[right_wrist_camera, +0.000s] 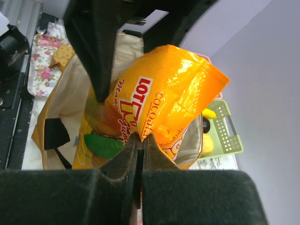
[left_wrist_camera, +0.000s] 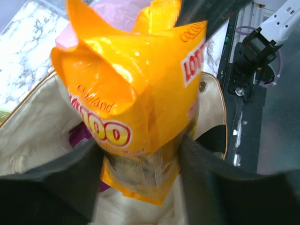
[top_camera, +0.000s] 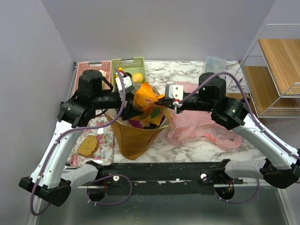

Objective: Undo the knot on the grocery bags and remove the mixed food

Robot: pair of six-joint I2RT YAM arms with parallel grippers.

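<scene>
The orange snack packet (top_camera: 146, 99) hangs above the open mouth of the mustard-yellow tote (top_camera: 136, 138), held by my right gripper. My left gripper (top_camera: 132, 101) is closing on its lower part, with the jaws on either side in the left wrist view (left_wrist_camera: 140, 157). My right gripper (top_camera: 165, 101) is shut on a corner edge of the packet (right_wrist_camera: 159, 98), pinched at the jaw tips (right_wrist_camera: 142, 140). A purple packet (top_camera: 140, 123) lies inside the tote. The pink plastic bag (top_camera: 201, 130) lies slack to the right. A lemon (top_camera: 138, 77) and a banana (top_camera: 122, 72) lie in the green basket (top_camera: 129, 64).
A pink basket (top_camera: 93, 67) stands at the back left. A floral tray (top_camera: 101, 154) with a bread slice (top_camera: 87, 146) lies left of the tote. A wire shelf (top_camera: 276, 70) stands at the right and a clear container (top_camera: 215, 62) at the back. A dark fruit (right_wrist_camera: 206, 124) sits in the green basket.
</scene>
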